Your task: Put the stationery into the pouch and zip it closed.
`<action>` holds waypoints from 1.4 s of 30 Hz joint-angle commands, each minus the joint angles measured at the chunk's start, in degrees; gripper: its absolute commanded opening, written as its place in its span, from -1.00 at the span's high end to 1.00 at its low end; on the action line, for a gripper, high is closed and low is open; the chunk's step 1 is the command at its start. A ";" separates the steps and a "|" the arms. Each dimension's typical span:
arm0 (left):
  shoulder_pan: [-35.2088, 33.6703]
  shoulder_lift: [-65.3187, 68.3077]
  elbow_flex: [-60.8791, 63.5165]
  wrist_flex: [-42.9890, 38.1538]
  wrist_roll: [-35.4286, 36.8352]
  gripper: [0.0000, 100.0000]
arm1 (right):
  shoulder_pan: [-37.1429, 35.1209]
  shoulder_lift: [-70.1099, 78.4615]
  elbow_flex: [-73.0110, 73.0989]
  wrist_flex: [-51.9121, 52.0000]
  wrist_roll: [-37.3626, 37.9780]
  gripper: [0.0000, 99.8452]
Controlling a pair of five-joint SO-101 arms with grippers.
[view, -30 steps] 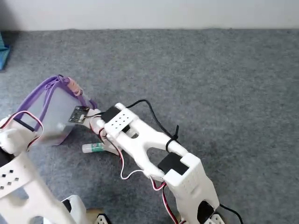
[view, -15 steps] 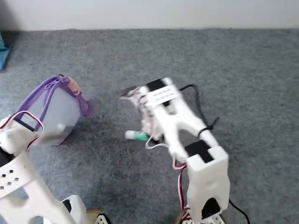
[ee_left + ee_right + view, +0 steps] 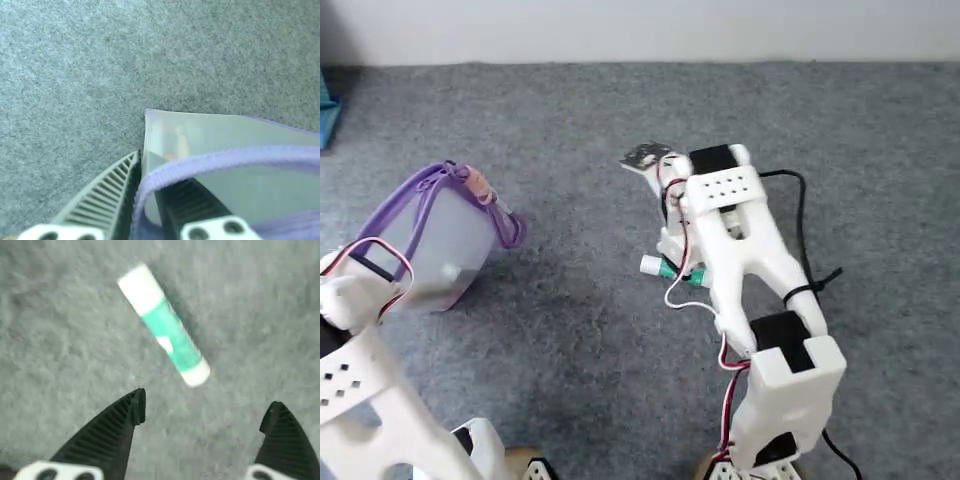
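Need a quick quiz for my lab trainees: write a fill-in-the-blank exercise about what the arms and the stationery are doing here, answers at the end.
1. The left hand is ____ on the purple rim of the pouch.
2. The right hand hangs above the glue stick with its jaws ____.
3. The glue stick's middle band is ____, and both its ends are white.
4. The glue stick lies ____ the pouch, well apart from it.

Missing words: shut; open; green; outside
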 commanded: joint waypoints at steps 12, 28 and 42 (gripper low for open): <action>-0.09 0.00 -3.47 0.88 0.18 0.97 | -9.27 12.44 -1.58 -15.43 -0.79 0.36; -0.09 0.00 -3.47 0.88 0.18 0.97 | -6.20 17.63 -9.93 -14.81 -0.79 0.97; 8.62 -0.44 -3.47 1.05 0.26 0.97 | -8.13 -11.91 -9.93 1.71 -11.08 0.98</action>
